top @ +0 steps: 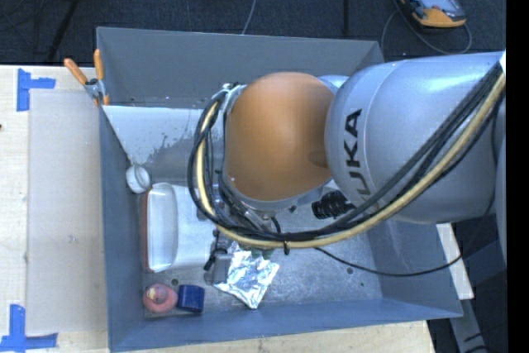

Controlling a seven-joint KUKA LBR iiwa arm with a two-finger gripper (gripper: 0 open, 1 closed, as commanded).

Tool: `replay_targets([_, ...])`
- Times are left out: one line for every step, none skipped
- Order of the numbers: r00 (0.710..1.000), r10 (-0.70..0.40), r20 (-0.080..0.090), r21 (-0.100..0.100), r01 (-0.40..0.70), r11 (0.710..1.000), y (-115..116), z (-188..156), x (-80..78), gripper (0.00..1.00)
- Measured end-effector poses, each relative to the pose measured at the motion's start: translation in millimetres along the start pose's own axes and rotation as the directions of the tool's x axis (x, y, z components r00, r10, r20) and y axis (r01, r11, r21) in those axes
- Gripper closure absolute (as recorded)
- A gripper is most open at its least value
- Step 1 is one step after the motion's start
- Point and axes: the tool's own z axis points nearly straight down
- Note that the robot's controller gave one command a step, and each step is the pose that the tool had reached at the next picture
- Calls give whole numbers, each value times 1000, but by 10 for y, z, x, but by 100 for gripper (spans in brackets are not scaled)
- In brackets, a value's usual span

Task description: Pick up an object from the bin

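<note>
Crumpled foil [250,279] just beside pincer [218,262], in grey bin [248,66] with white tray [161,229]

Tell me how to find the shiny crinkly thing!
Look in the grey bin, just below the robot's big orange cover. The crumpled silver foil lies there, right of a small blue block and a pink round thing. Only it is shiny and wrinkled.
</note>
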Motion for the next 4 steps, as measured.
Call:
replay_targets([998, 55, -8, 4, -55, 999, -94, 1017, 126, 0])
replay_targets([969, -248, -2, 1, 248, 969, -232, 1235, 28, 0])
replay_targets([947, -322, 15, -1, 322, 947, 465, 1570, 79, 0])
replay_targets([950, -313, 9, -1, 313, 950, 436, 1556, 84, 100])
